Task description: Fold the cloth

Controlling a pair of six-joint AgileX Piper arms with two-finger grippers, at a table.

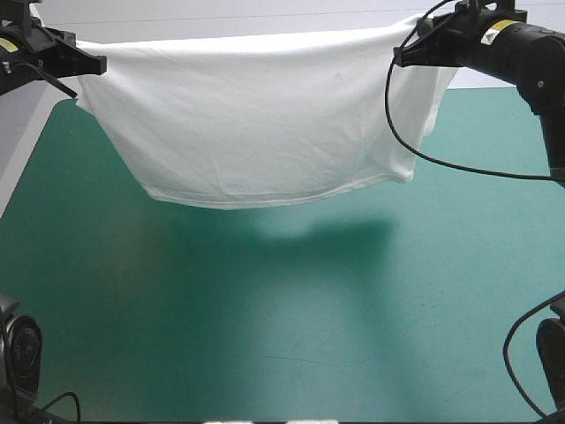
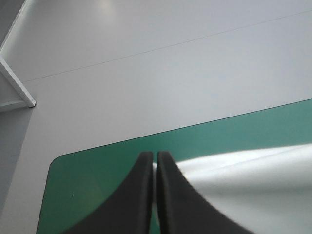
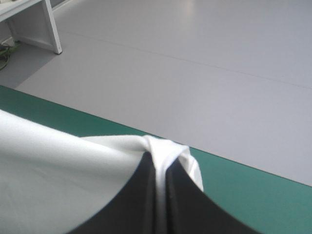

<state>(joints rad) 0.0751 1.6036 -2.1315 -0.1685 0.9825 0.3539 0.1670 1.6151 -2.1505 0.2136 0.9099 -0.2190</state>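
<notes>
Cloth first: the white short-sleeved fabric T-shirt (image 1: 256, 115) is off the table entirely, strung like a banner btwn my two arms over the far half of the teal-green table cover (image 1: 265, 336). Its curved lower hem (image 1: 265, 199) sags clear of the surface, w/ a soft shadow (image 1: 327, 234) beneath. Left gripper (image 2: 155, 156), two broad black fin-shaped fingers, is pinched all but closed on the shirt's edge. From its wrist cam I see only a sliver of white in the seam, the rest of the sheet running off to one side. Right gripper (image 3: 158, 163) is clamped the same way, but w/ a thicker bunched knot of fabric poking out past the tips. My read: the shirt is up for a lay-down, so the fold proper hasn't begun. Main worry is the left pinch, which looks thin. If I spread the arms wider or swing fast, that corner could slip out and the whole thing would drop into a heap. Second worry is that the grips aren't alike: the right side is gathered, and some cloth hangs outboard of that gripper. So the sheet may land skewed or creased unless I lower both ends evenly. Third, the hem should touch down first. If I come down too steeply w/o drawing back, it prob tucks under itself and I'd be flattening a doubled edge.
</notes>
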